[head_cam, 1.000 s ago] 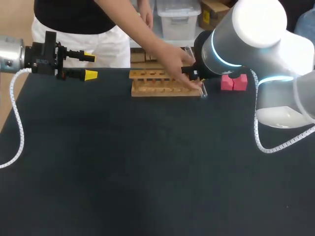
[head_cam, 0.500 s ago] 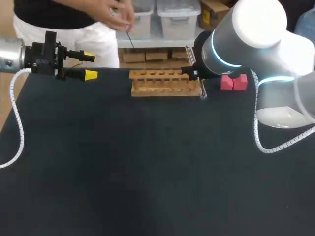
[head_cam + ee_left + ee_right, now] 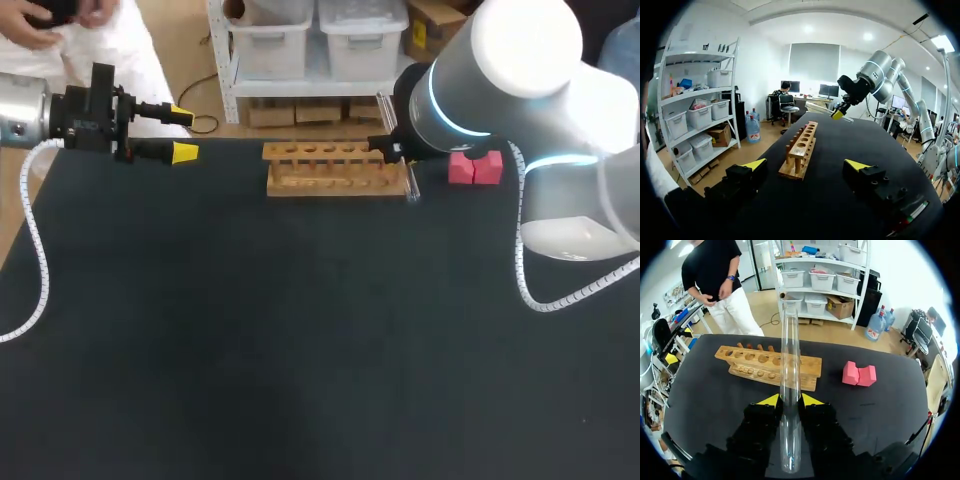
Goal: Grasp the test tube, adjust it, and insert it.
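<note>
A clear glass test tube (image 3: 790, 355) stands between the yellow-tipped fingers of my right gripper (image 3: 790, 400), which is shut on it. In the head view the right gripper (image 3: 398, 152) holds the test tube (image 3: 412, 186) at the right end of the wooden rack (image 3: 335, 168); the arm's bulk hides most of the grip. The rack (image 3: 767, 365), with its row of holes, lies just ahead of the right gripper. My left gripper (image 3: 182, 134) hovers open at the table's back left, empty, pointing at the rack (image 3: 801, 148) from its other end.
A pink block (image 3: 475, 168) sits on the black table right of the rack; it also shows as the pink block (image 3: 859, 374) in the right wrist view. My right arm's white cable (image 3: 540, 300) loops over the table's right side.
The person's hand that was reaching onto the rack has pulled back and left the table, off to the far left. Neither arm has moved, nor has the tube.
</note>
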Tool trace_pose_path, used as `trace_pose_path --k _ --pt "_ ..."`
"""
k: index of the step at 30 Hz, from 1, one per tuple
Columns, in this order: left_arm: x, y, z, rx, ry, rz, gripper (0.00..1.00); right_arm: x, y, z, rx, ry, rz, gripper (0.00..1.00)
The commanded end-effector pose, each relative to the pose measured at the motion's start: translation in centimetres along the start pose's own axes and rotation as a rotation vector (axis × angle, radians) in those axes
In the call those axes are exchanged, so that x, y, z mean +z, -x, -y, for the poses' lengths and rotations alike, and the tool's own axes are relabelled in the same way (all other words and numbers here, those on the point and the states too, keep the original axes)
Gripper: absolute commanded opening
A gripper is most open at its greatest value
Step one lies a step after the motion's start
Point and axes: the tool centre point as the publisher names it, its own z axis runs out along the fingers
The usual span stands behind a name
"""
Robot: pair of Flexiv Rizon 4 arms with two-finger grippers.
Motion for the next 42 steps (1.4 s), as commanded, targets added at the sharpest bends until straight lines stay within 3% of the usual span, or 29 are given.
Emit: trace_pose_path --k 1,15,42 --pt "0.0 -0.1 0.0 0.003 0.0 0.003 1.0 -0.1 -0.2 0.0 0.001 -0.002 0.008 0.0" --pt "0.0 -0.1 0.0 0.003 0.0 0.003 1.0 2.1 0.4 -0.3 -0.007 -0.083 -0.001 0.0" --pt "0.0 -0.1 0.0 0.003 0.0 0.003 1.0 5.1 -0.2 -1.8 -0.025 -0.076 -0.08 0.0"
